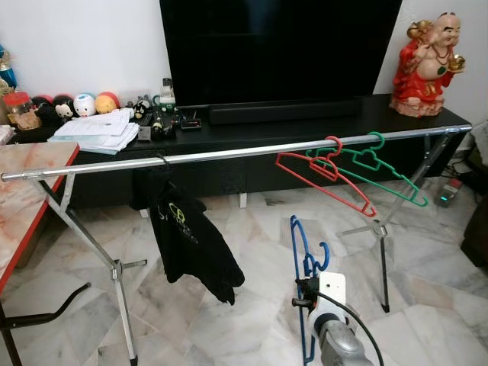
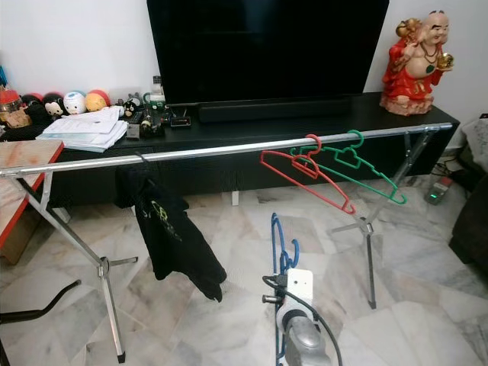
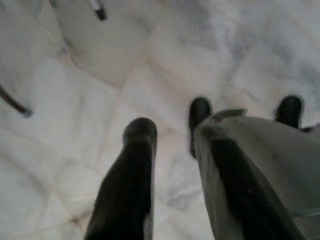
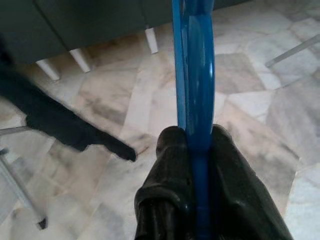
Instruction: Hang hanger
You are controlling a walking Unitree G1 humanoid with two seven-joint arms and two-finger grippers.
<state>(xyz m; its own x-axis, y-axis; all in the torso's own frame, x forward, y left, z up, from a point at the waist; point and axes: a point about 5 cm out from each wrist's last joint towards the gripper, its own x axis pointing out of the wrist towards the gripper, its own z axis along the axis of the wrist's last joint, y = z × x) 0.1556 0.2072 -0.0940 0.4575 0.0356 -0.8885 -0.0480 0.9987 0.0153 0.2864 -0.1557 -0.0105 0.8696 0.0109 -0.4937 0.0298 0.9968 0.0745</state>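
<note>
Right gripper [image 4: 196, 150], clamped on blue hanger [image 1: 299, 252], should lift its hook over the rail [image 1: 229, 153] ahead, above.

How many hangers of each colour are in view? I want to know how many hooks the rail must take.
Red hanger, on the rail: 1
Green hanger, on the rail: 1
Blue hanger, in the right pincer: 1
Black hanger under the black T-shirt: 1
Total: 4
</note>
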